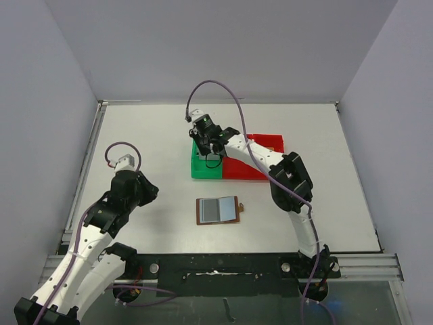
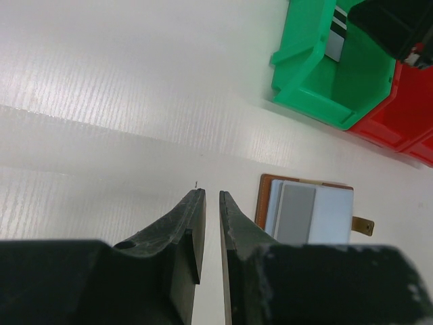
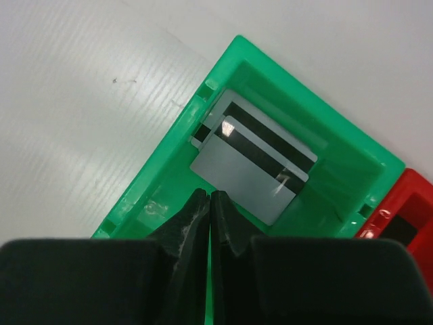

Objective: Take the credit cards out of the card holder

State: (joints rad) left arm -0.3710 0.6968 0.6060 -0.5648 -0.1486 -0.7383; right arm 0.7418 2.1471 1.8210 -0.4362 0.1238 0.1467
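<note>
Card holder (image 1: 218, 210) lies open on tabletop (image 1: 149, 135), one grey credit card (image 1: 210, 210) inside, the holder's long axis running left to right; right pincer (image 3: 210, 200), shut and empty, hangs beyond it; left pincer (image 2: 206, 196), narrow and empty, hovers to its left.

No text, label, brand, number or sign can be read in any view. The credit cards (image 3: 237, 172) lying in the green bin (image 3: 162, 189) show only dark stripes across plain grey faces, and any print on them is too small to tell. The card holder (image 1: 218, 210), near the table's front edge, shows bare brown leather and pale pockets with no legible marking.
</note>
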